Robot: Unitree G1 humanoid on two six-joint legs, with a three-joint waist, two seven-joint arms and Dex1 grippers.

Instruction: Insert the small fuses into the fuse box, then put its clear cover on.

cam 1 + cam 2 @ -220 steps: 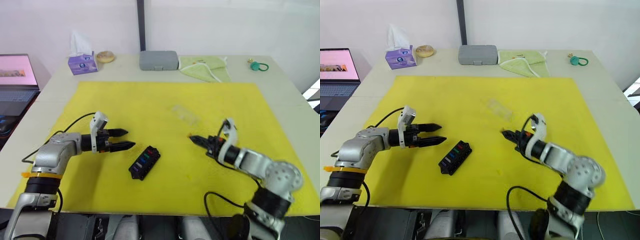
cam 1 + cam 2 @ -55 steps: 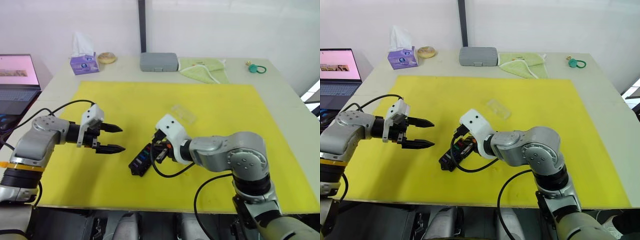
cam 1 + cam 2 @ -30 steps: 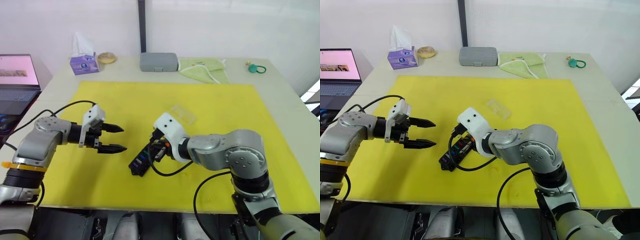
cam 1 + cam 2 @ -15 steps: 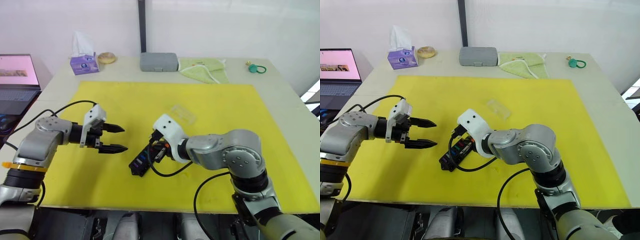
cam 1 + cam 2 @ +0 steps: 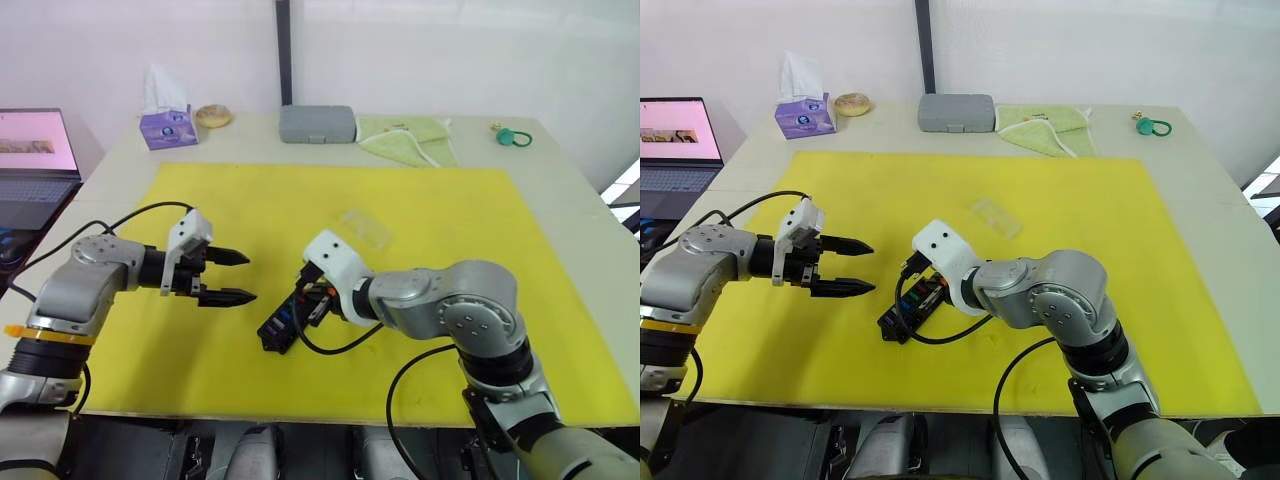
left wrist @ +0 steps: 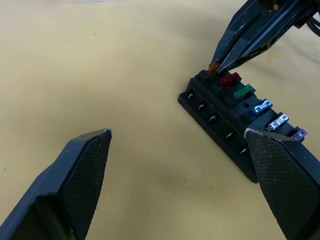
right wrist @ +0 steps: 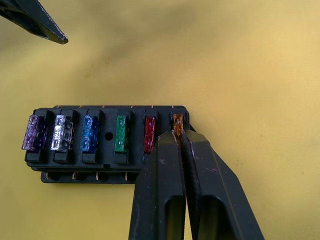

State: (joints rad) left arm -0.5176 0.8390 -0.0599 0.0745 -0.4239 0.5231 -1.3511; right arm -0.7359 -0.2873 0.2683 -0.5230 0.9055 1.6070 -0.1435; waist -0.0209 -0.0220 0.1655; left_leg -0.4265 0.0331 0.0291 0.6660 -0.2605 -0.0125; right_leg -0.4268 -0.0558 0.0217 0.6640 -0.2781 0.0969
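Left gripper [image 5: 238, 277] hovers over the yellow mat [image 5: 450, 230] at about 9 o'clock from the small black plastic fuse box [image 5: 282, 322], well apart from it, jaws wide apart and empty. The fuse box lies on the mat near the counter's [image 5: 560, 180] 6 o'clock edge, tilted diagonally. In the right wrist view its slots hold, in a row, a purple fuse [image 7: 35, 133], a clear grey fuse [image 7: 61, 133], a blue fuse [image 7: 90, 133], a green fuse [image 7: 121, 133], a red fuse [image 7: 149, 134] and a small orange fuse [image 7: 177, 123] at the end slot. Right gripper [image 7: 179, 136] sits at that end of the box, jaws together, pinched on the orange fuse, which is in or at its slot; cannot tell if fully seated. The clear colourless plastic cover [image 5: 365, 227] lies on the mat at about 1 o'clock from the box, apart from it. Along the counter's 12 o'clock edge: purple tissue box [image 5: 166, 127], grey rounded case [image 5: 317, 123], green cloth [image 5: 408, 133].
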